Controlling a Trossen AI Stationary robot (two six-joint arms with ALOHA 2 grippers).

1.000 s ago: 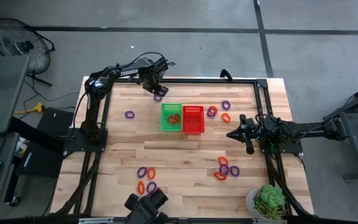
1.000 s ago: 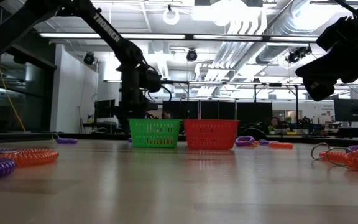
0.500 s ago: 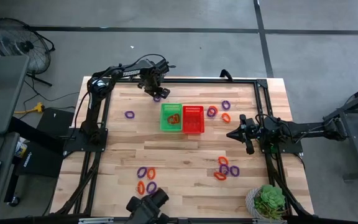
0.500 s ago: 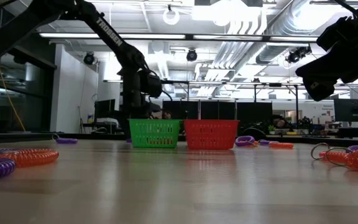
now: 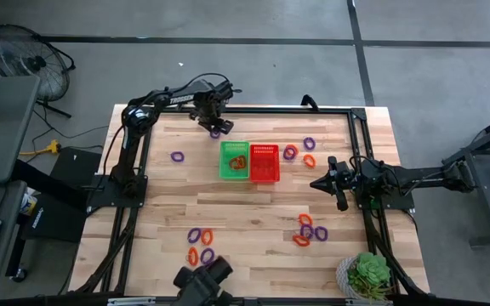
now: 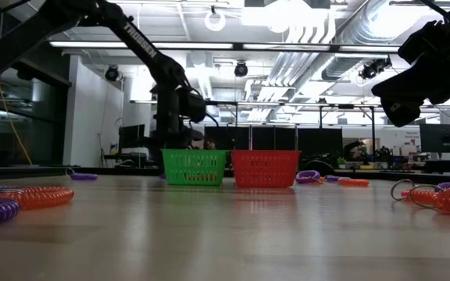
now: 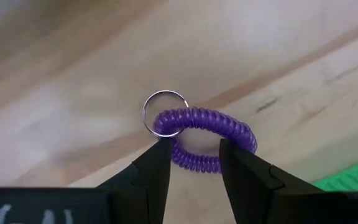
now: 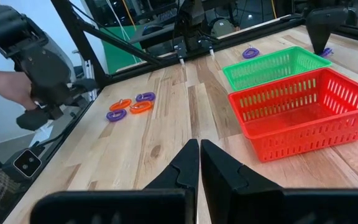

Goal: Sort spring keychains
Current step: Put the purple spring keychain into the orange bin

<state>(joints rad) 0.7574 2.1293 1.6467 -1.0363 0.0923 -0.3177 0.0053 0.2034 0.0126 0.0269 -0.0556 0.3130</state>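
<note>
While the left gripper [image 7: 194, 152] is spread narrowly over a purple spring keychain [image 7: 205, 138] at the table's 11 o'clock, orange loops [image 5: 237, 161] are seen in the green basket [image 5: 225, 161]; the red basket [image 5: 264, 163] appears empty; the right gripper [image 8: 199, 155] is closed

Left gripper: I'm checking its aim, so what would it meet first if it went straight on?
Probably the purple coiled spring keychain: the open left gripper straddles its near side. Height above it is unclear.

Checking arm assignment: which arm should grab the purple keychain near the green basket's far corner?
Left. Its gripper already straddles the purple keychain, fingers open. The right gripper is shut, off beyond the red basket.
</note>
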